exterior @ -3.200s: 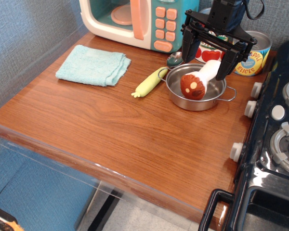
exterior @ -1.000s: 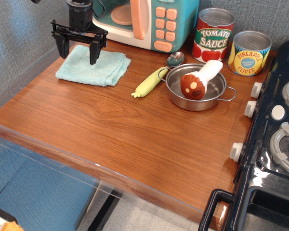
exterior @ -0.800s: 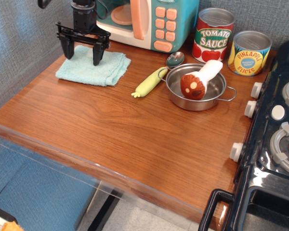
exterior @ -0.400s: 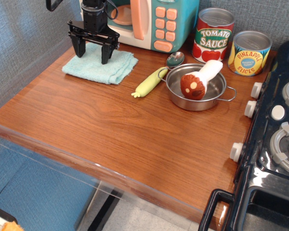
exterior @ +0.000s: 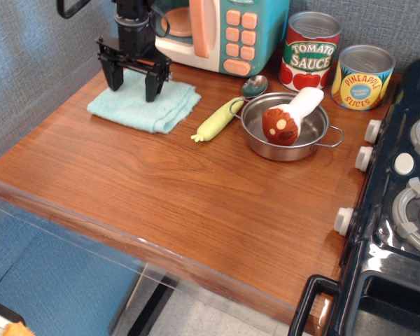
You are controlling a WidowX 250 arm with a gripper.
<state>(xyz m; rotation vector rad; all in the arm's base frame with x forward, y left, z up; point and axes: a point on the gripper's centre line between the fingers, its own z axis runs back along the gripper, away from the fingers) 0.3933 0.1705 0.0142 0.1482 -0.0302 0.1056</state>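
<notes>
Cloth (exterior: 143, 106) flat on counter (exterior: 196, 189), gripper (exterior: 134, 81) over its back edge, jaws spread wide, tips at fabric, gripping nothing. Mushroom (exterior: 288, 117) sits in pot (exterior: 255, 136).

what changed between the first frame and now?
The gripper left the pot at the right and crossed to the left, now open over the teal cloth. The cloth has shifted slightly right and looks more rumpled. The mushroom toy stayed in the pot; the corn, spoon and both cans did not move.
</notes>
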